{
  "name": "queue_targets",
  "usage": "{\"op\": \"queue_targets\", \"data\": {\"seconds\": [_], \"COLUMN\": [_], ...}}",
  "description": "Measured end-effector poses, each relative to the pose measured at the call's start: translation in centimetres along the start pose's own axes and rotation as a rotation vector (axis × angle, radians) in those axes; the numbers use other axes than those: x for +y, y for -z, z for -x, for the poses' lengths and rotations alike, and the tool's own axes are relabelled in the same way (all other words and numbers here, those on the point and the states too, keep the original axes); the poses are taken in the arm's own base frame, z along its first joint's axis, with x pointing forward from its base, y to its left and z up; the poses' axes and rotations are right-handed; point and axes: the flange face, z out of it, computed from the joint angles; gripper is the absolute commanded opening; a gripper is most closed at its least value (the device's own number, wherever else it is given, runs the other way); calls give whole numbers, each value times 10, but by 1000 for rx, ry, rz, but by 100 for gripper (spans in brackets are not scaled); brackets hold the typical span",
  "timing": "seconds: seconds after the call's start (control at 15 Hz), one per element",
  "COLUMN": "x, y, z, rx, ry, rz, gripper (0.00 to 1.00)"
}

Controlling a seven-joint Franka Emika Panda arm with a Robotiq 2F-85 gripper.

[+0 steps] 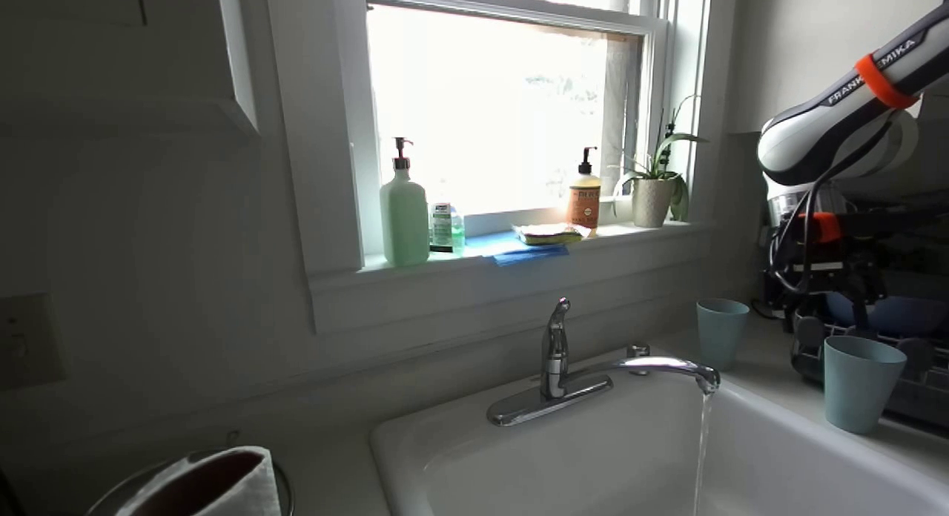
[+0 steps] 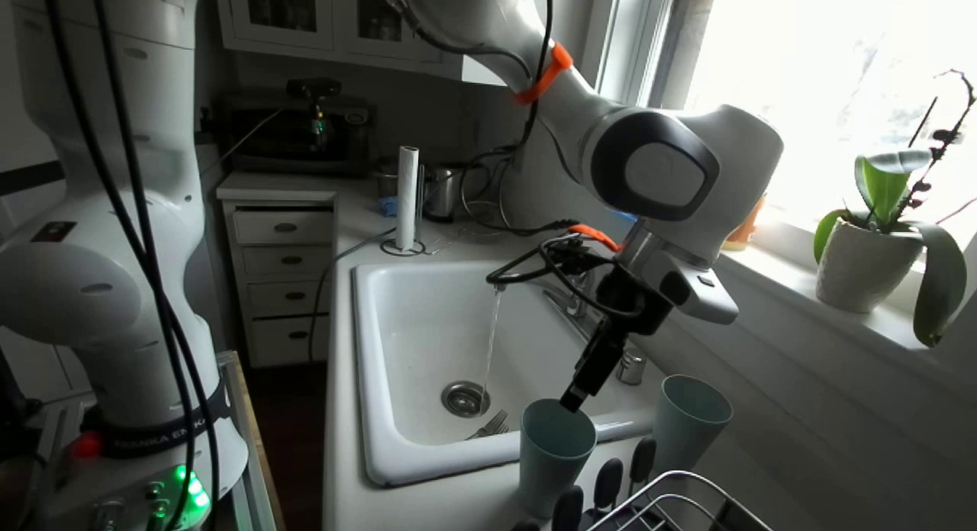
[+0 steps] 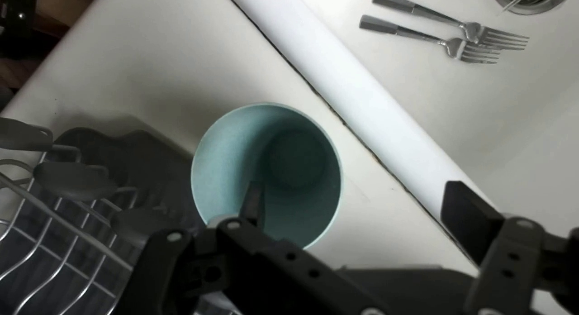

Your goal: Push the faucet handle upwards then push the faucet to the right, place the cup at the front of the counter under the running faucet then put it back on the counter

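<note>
The front cup (image 1: 862,386), a pale blue-green tumbler, stands upright on the counter (image 2: 427,504) beside the sink; it also shows in an exterior view (image 2: 546,462). In the wrist view I look down into the cup (image 3: 221,165). My gripper (image 3: 355,202) is open and empty. One finger overlaps the cup's mouth and the other the sink rim; contact is not clear. The gripper shows above the cups in an exterior view (image 1: 824,316). The faucet (image 1: 574,390) runs water (image 1: 701,449); its handle (image 1: 556,338) points up and its spout (image 1: 652,364) points right.
A second blue-green cup (image 1: 721,334) stands behind. A dish rack (image 2: 679,477) with dark handles adjoins the cups. The white sink (image 2: 370,378) holds forks (image 3: 434,16). Bottles (image 1: 405,219) and a potted plant (image 1: 652,201) stand on the window sill.
</note>
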Motion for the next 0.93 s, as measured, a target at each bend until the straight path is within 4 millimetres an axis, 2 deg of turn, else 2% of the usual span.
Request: {"op": "queue_targets", "data": {"seconds": [0.07,0.13,0.2,0.6,0.67,0.73,0.8,0.93], "x": [-1,-2,-3,-5,-5,-5,-5,-4], "y": [-5,-9,-14,-32,-32,-32,-31,-29], "z": [-1,-2,-3,-8,-8,-9,-9,-11], "rx": [-8,-15,-21,-45,-46,-44,-41,-32], "ry": [-1,-2,-3,-6,-7,-8,-9,-9], "rz": [5,11,17,43,44,43,42,39], "gripper": [87,80,68,25,67,63,64,75]}}
